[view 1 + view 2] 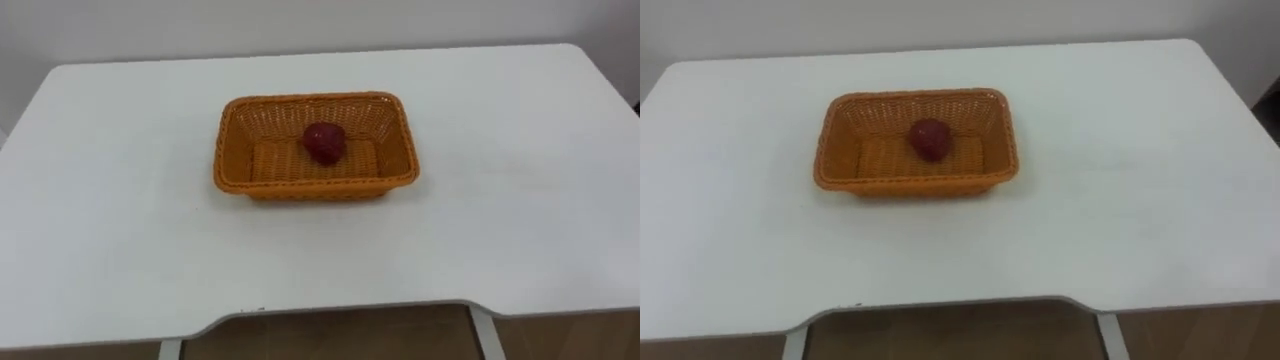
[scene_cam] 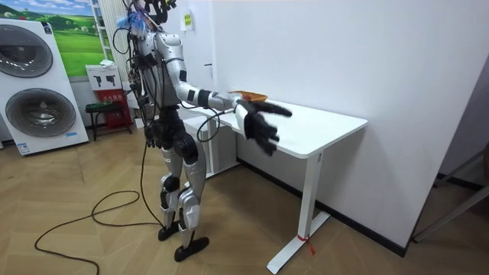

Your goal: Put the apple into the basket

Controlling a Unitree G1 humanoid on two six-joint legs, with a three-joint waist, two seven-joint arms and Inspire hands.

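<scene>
Surroundings, room view, left to right: two white front-loading washing machines (image 2: 46,107), one stacked on the other; a green landscape picture (image 2: 76,38) on the wall behind; a low dark stool (image 2: 103,113) with red items above it; wood-plank floor (image 2: 92,244); then the robot, standing at the long front side of the bench (image 1: 520,180), which runs along a plain white wall (image 2: 344,53).

Right robot hand (image 2: 260,128): dark, held forward on an outstretched arm near the bench's near end, fingers spread apart, holding nothing.

Bench: smooth white top, rounded corners, white legs.

Basket (image 1: 232,150): orange woven wicker, rectangular, flared walls, open top, set near mid-bench.

Apple (image 1: 324,142): dark red, rounded, lying inside the basket toward its far wall, enclosed by the weave on all sides.
</scene>
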